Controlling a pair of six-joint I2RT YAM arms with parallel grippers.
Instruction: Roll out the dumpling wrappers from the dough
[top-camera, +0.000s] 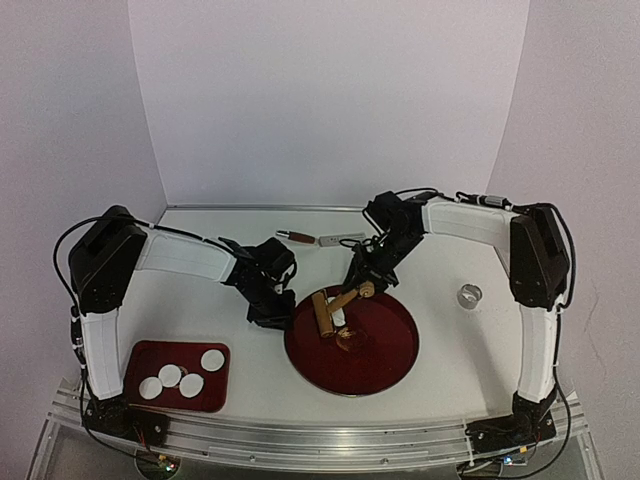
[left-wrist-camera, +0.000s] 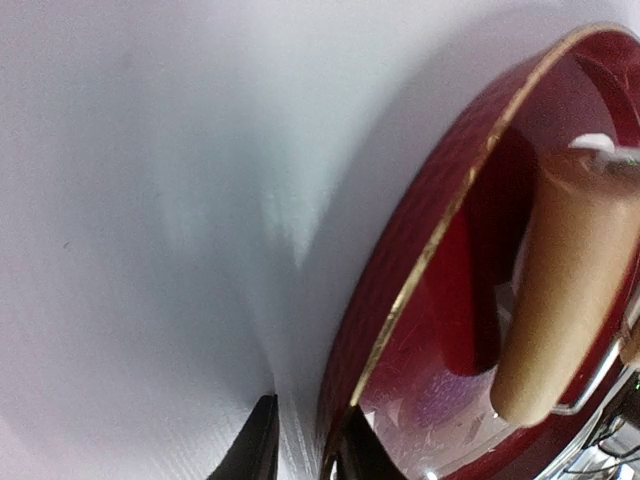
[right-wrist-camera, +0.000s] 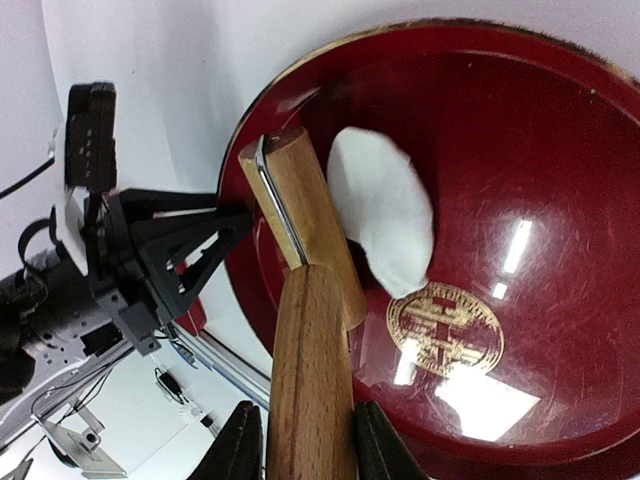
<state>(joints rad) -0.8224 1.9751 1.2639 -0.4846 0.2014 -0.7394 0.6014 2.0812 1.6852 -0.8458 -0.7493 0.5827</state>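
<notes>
- Four round white wrappers (top-camera: 170, 375) lay in the tray (top-camera: 148, 356) at the near left, close together; that share of the work looked done
- One piece of dough (right-wrist-camera: 380, 215) lay on the plate (top-camera: 388, 345), flattened but uneven at the edge, so I judged it only partly rolled and not yet a wrapper
- The ring (top-camera: 468, 295) stood on the table to the right of the plate, well apart from the dough, so cutting this piece seemed not yet begun
- What looked left to do: more passes with the pin, a cut with the ring, and moving the disc over to the tray
- The right gripper (right-wrist-camera: 308, 425) was clamped on the handle of the pin (right-wrist-camera: 300, 215), one finger on either side of the wood
- The roller rested low on the plate on the side of the dough nearer the plate's left rim, and its long edge covered the dough's near margin in the right wrist view
- Most of the dough lay bare beyond the roller, toward the gold emblem at the plate's centre
- I judged the pin was placed to roll across the dough, not yet on top of it
- The left gripper (top-camera: 270, 310) sat at the plate's left rim, with the rim running between its fingers in the left wrist view
- Whether it pinched the rim or stood slack around it, I could not tell
</notes>
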